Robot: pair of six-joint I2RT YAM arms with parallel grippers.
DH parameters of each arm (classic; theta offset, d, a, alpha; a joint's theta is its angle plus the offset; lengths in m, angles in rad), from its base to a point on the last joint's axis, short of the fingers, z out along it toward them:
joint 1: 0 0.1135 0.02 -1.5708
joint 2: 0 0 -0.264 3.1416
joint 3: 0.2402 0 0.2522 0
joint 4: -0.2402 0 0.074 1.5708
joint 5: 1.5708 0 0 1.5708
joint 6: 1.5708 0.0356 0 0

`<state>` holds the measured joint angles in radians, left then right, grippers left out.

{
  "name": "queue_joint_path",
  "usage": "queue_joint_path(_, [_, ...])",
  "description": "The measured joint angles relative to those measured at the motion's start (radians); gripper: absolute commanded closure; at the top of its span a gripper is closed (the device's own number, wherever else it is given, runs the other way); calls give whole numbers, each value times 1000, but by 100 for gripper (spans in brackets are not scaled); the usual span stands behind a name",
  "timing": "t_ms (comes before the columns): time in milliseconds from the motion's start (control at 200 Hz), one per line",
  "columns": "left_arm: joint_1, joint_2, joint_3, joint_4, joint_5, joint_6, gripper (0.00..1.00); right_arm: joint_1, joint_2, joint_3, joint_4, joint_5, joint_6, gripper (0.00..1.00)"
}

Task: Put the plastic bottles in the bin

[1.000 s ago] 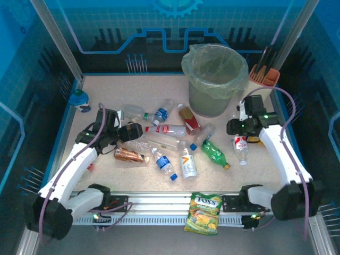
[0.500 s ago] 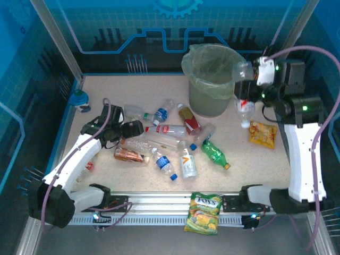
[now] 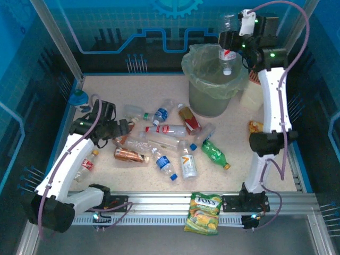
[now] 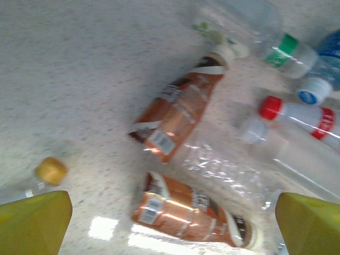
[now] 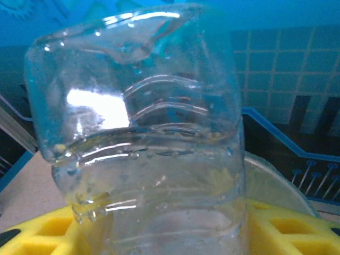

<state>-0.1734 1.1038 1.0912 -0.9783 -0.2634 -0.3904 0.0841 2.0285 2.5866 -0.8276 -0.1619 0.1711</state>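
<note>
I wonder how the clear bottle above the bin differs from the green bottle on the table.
The clear bottle hangs neck down in the right tool over the bin; the green bottle lies flat on the table. The clear bottle has a red-and-white label; the green bottle is tinted green. Both are plastic.

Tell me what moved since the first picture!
The right fingers lifted the clear red-label bottle higher and carried it up over the bin, still holding it. The left fingers drew back a little leftward and stayed open. The other bottles and the candy bag stayed put.
</note>
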Motion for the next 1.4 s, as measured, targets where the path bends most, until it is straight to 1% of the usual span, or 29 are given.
queue_joint_path(100, [45, -2, 2, -45, -40, -3, 1, 0, 106, 24, 39, 0, 5, 41])
queue_joint_path(240, [111, -24, -5, -87, -64, -24, 1, 0, 224, 26, 57, 0, 10, 41])
queue_joint_path(425, [164, -69, -46, -106, -64, -86, 1, 0, 315, 26, 59, -1, 12, 40])
queue_joint_path(505, [171, -75, -74, -106, -61, -110, 1, 0, 341, 26, 59, -4, 13, 37])
queue_joint_path(610, [172, -74, -103, -113, -53, -139, 1, 0, 362, 25, 59, -4, 11, 30])
queue_joint_path(735, [172, -72, -113, -118, -54, -169, 1, 0, 364, 5, 59, -4, 9, 19])
queue_joint_path(976, [172, -59, -131, -117, -46, -188, 1, 0, 366, 5, 55, -12, -19, 6])
queue_joint_path(1171, [172, -41, -131, -105, -2, -188, 1, 0, 328, 11, 8, -30, -57, 2])
queue_joint_path(1276, [172, -32, -131, -69, 43, -187, 1, 0, 254, 11, -24, -31, -80, 1])
queue_joint_path(1401, [156, -7, -124, -23, 85, -179, 1, 0, 121, 11, -64, -29, -107, 1])
